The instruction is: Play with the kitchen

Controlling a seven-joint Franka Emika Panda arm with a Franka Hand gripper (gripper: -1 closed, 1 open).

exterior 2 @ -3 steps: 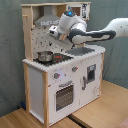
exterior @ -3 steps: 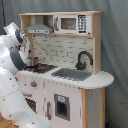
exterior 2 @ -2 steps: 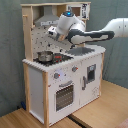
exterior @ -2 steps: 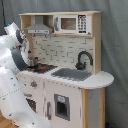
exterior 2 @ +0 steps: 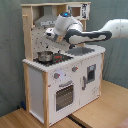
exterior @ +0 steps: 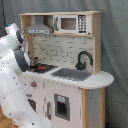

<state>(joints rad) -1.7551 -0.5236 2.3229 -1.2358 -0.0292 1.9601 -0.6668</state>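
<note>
The kitchen (exterior 2: 60, 75) is being shown sitting on a wooden desk (exterior 2: 100, 112) in both exterior views, with the fingers (exterior 2: 48, 35) being held up over its hob (exterior 2: 50, 58). A small metal pot (exterior 2: 45, 56) is being seen right below the fingers; they're open.

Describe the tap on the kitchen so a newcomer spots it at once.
Find the toy kitchen and look along its worktop to the grey sink. Behind the basin, against the backboard, rises the tap: black and arched, the only curved dark shape at that end.
</note>
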